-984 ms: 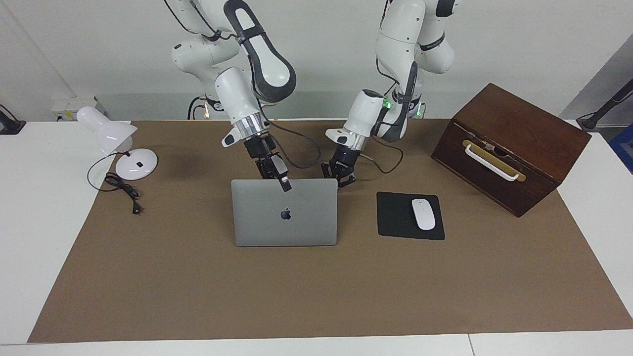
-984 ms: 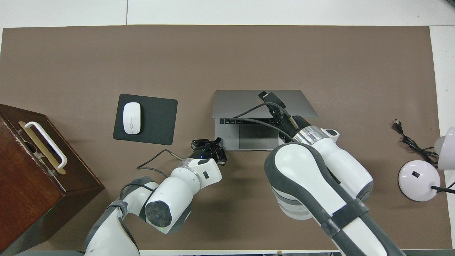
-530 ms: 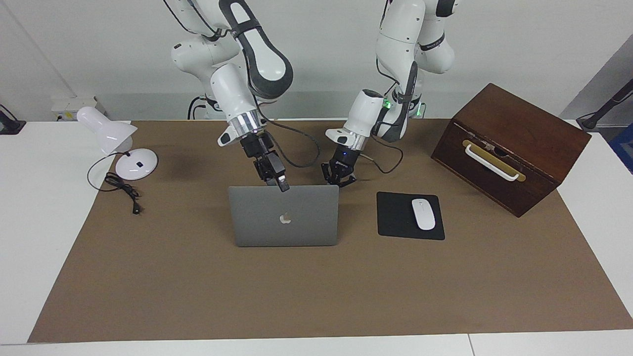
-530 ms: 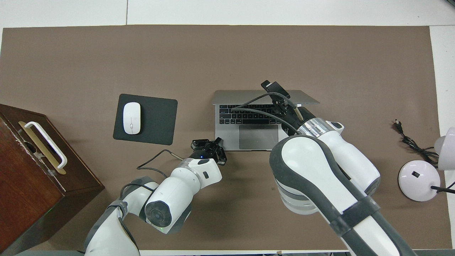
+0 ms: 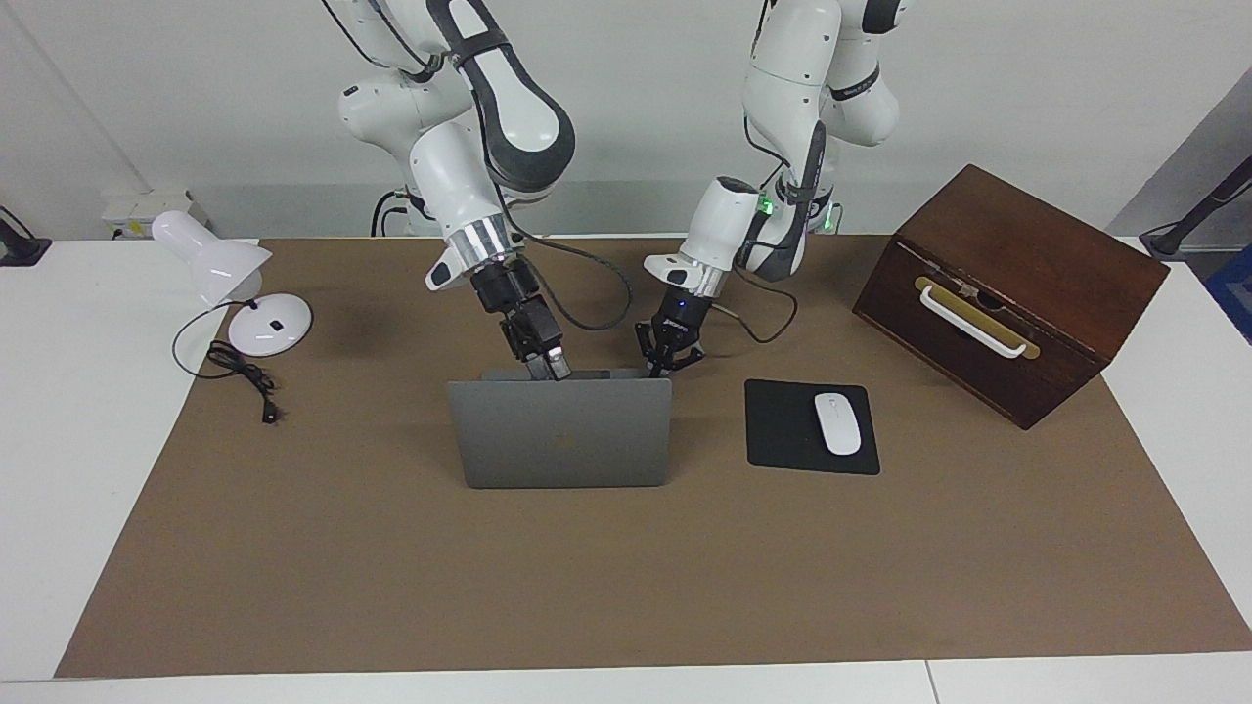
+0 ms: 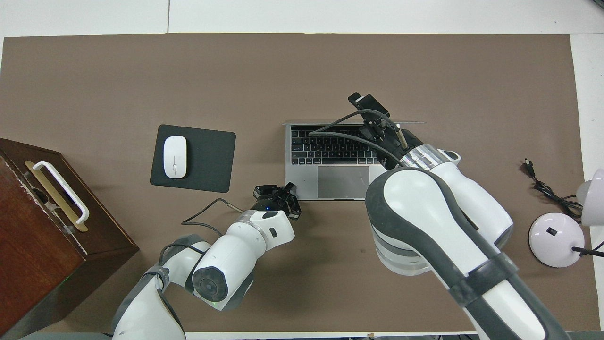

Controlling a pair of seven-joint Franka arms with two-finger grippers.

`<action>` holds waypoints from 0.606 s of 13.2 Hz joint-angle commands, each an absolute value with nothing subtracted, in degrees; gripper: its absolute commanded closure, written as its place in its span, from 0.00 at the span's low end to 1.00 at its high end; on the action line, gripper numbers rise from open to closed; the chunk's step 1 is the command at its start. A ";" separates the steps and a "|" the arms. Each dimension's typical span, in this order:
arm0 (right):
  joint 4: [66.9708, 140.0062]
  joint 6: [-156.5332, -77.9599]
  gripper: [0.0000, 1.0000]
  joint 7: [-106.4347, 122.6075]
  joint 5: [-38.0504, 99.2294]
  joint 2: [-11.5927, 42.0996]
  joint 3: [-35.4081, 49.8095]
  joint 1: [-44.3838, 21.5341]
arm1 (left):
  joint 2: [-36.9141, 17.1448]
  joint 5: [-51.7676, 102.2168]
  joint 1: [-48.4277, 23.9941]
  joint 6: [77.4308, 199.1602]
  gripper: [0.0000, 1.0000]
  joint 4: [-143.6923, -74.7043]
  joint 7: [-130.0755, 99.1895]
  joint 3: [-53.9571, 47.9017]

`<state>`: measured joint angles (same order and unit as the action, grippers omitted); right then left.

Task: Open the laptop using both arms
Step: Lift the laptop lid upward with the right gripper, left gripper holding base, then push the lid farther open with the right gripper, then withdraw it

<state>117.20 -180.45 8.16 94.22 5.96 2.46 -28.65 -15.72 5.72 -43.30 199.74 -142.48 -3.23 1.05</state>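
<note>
Your laptop (image 5: 560,432) stands open on the worktop, lid upright.

You see a thin silver-grey machine whose lid stands near vertical, its plain back toward the facing camera, with the right tool (image 5: 550,369) at the lid's top edge, about midway along it. From overhead, your laptop (image 6: 330,160) shows its dark keyboard and grey trackpad laid flat, the base level on the brown worktop (image 6: 283,75). The left tool (image 5: 667,360) sits low at the base's near corner, on the left arm's side; you cannot tell whether it touches.
</note>
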 commanded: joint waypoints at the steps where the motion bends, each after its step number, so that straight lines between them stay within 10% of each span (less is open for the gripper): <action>1: 114.00 -177.20 0.00 11.07 95.98 7.21 2.81 -25.50 | -18.11 6.42 -44.38 200.83 1.00 -141.15 -2.90 2.02; 8: 110.74 -173.15 0.00 11.25 95.63 8.52 2.81 -21.36 | -18.19 6.42 -44.38 200.83 1.00 -140.98 -2.90 1.93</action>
<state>113.68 -174.30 8.16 94.21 6.97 2.42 -23.21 -15.73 5.72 -43.30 199.76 -142.47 -3.23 1.05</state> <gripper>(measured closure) 0.000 0.991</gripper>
